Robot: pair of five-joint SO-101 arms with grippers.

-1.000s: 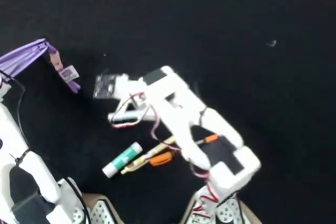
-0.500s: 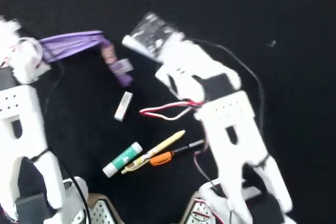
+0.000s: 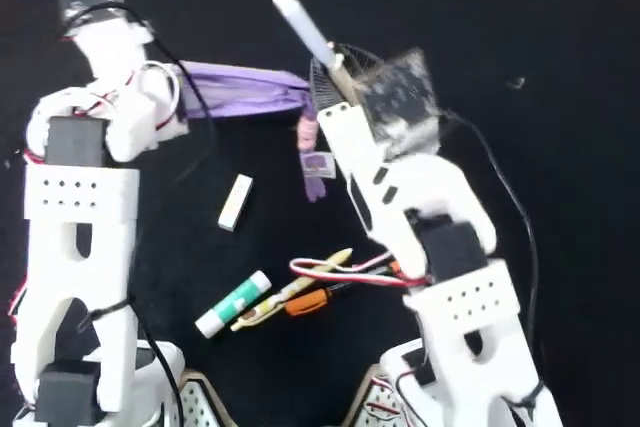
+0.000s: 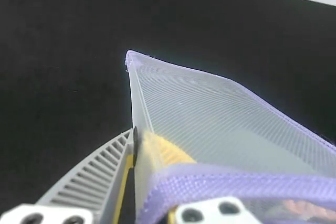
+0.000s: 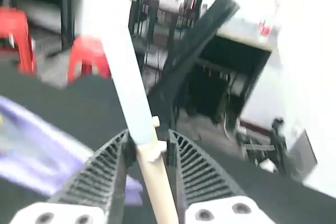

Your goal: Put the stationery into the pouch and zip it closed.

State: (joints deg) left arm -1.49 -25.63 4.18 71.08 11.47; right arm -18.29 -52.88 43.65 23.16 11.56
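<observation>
On the black table [image 3: 560, 197], seen from above, the left gripper [image 3: 170, 102] is found at 10 o'clock, pressed together on one end of the purple pouch [image 3: 240, 92]. From there the pouch is stretched toward 3 o'clock, and its far end lies just beside the right gripper [image 3: 335, 77]. A pink and purple tag [image 3: 315, 162] is hung from that end. A pen [image 3: 300, 22] is pinched by the right gripper and is tilted toward 11 o'clock. Near the middle of the table an eraser [image 3: 236, 201] is laid alone. Toward 6 o'clock a glue stick [image 3: 233, 304], a yellow pen [image 3: 305, 280] and an orange marker [image 3: 312, 301] are gathered, touching each other.

At the left wrist, the left gripper [image 4: 137, 145] is seen clamped on the purple edge of the pouch [image 4: 220, 129], whose mesh side is raised over the table [image 4: 63, 51].

At the right wrist, the pen [image 5: 126, 93] is held upright between the ribbed fingers [image 5: 97, 179] of the right gripper [image 5: 149, 148], which are closed against it. The pouch [image 5: 42, 150] is seen as a purple band beside the gripper.
</observation>
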